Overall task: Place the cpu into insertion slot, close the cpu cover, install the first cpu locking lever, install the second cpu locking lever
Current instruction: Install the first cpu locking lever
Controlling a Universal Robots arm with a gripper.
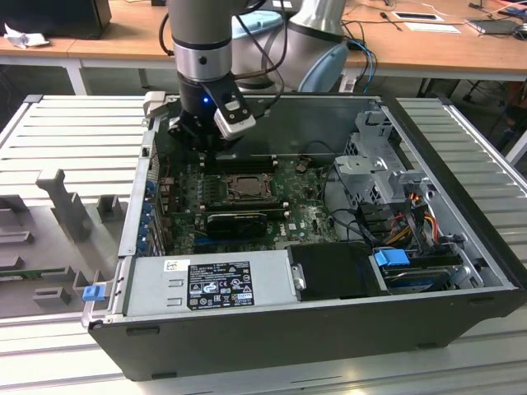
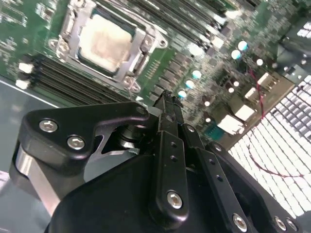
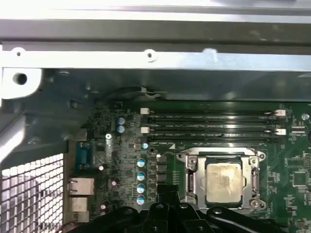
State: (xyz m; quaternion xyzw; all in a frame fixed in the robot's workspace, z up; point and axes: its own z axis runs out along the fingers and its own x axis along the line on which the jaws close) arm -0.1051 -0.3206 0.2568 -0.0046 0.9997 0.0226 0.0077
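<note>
In the second wrist view the gripper [image 2: 166, 99] hung over the motherboard [image 2: 194, 63], its jaws pinched together on nothing. Just beyond, the cpu [image 2: 103, 42] lay in the insertion slot [image 3: 203, 184], which was largely hidden beneath the chip and the lowered cpu cover [image 2: 141, 46].

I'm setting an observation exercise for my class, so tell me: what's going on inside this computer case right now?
A robot arm's hand hangs inside the open computer case, low over the motherboard and just beside the processor socket area. The cpu already sits in place, with the cpu cover lying flat around it. The hand is shut and holds nothing. Whether the locking levers are latched cannot be told.
</note>
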